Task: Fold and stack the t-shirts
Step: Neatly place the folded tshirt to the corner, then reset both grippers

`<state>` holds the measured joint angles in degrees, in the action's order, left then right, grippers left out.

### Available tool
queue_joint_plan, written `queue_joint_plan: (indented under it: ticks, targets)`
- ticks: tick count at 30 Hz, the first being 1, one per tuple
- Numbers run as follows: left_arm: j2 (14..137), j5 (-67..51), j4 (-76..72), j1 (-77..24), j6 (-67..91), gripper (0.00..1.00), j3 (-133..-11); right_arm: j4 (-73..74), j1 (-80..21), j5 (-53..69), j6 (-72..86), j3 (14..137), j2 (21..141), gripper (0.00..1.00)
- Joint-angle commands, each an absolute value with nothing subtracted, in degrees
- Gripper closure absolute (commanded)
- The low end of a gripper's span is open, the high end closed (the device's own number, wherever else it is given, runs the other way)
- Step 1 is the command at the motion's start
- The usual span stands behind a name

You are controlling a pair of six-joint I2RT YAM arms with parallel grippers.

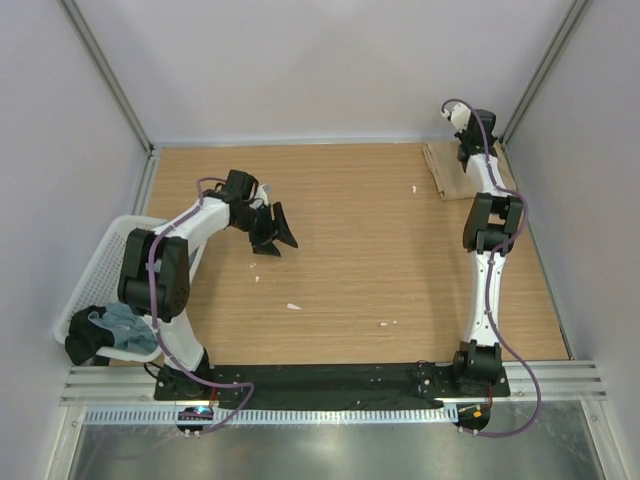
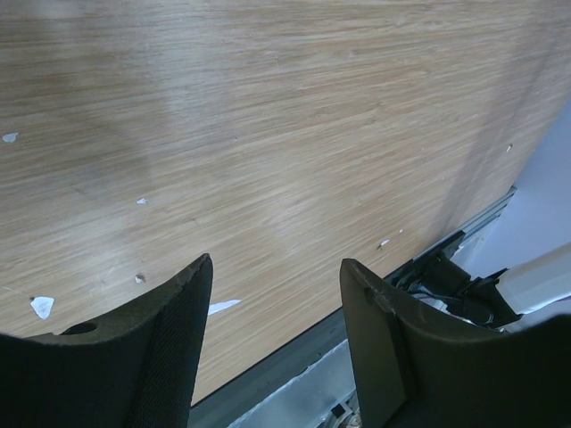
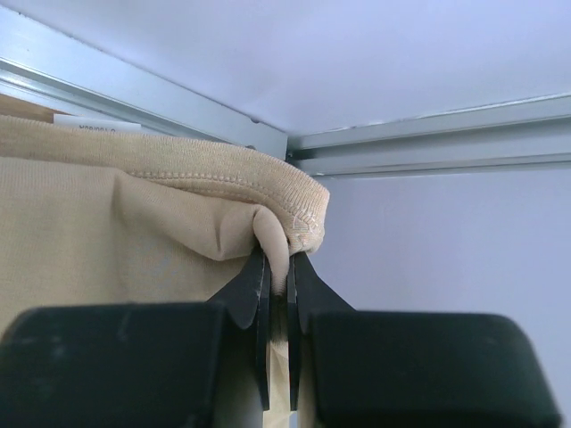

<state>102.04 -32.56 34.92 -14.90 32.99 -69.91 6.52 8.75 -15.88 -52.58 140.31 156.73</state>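
The left end effector point(image 1: 273, 232) is held over the bare wooden table point(image 1: 380, 260), with its two dark fingers spread apart and nothing seen between them. To its left and nearer the arm bases, a white mesh basket point(image 1: 95, 270) is seen at the table's edge. A grey-blue t-shirt point(image 1: 122, 325) and a dark cloth point(image 1: 82, 345) are bunched in the basket's near end. The right end effector point(image 1: 470, 132) is stretched into the far right corner, and its fingers are closed. A tan t-shirt point(image 1: 445, 170) is held between them by its hem. Small white scraps point(image 1: 293, 306) are scattered between the two end effectors.
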Motion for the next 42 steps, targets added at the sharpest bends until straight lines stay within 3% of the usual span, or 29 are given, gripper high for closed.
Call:
queue_joint_plan:
  ticks: [1,6,7,8,9,10,12,14,20,26,34,38,42]
  targets:
    - [102.57,-33.49,36.39,-15.03,31.64,0.40,-72.77,0.35,9.23,-14.59,-54.40,141.85,156.62,0.99]
    - [103.36,-33.92,36.56,-15.03,31.55,0.40,-73.48,0.35,9.49,-15.81,-53.96,141.42,156.71,0.99]
    - [103.36,-33.93,36.65,-15.03,31.55,0.40,-73.48,0.26,9.58,-16.43,-53.70,141.59,156.88,0.94]
    - [103.19,-33.93,36.65,-15.03,31.55,0.40,-73.39,-0.26,9.58,-17.22,-53.61,141.50,156.71,0.84]
    - [103.01,-33.84,36.56,-15.03,31.47,0.40,-73.21,-2.35,9.67,-18.79,-53.70,140.89,156.53,0.47]
    - [102.57,-33.66,36.91,-15.03,31.46,0.41,-73.13,-3.24,9.84,-19.68,-53.70,140.45,156.27,0.29]
    - [102.04,-33.57,37.18,-15.03,31.29,0.41,-73.13,-5.17,10.02,-23.88,-53.09,140.27,155.39,0.07]
    - [100.73,-33.40,37.53,-15.03,31.29,0.42,-72.95,-6.15,10.20,-27.06,-51.60,139.75,154.08,0.00]
    - [93.02,-32.78,36.04,-15.12,33.39,0.42,-68.84,-1.50,8.97,-32.68,-39.31,127.82,140.21,0.00]
    - [78.86,-33.56,31.29,-15.56,38.39,0.35,-55.23,9.22,3.26,-30.68,-16.81,105.06,116.83,0.00]
    - [54.36,-39.28,31.02,-16.43,42.71,0.27,-37.37,18.28,-21.25,-24.28,-0.46,75.88,93.36,0.00]
    - [41.16,-39.99,29.01,-18.02,49.55,0.22,-32.79,17.68,-27.33,-16.10,22.71,59.63,77.91,0.00]
    - [29.02,-42.97,18.75,-18.02,62.55,0.15,-26.82,6.97,-27.68,-5.91,54.66,33.84,53.44,0.00]
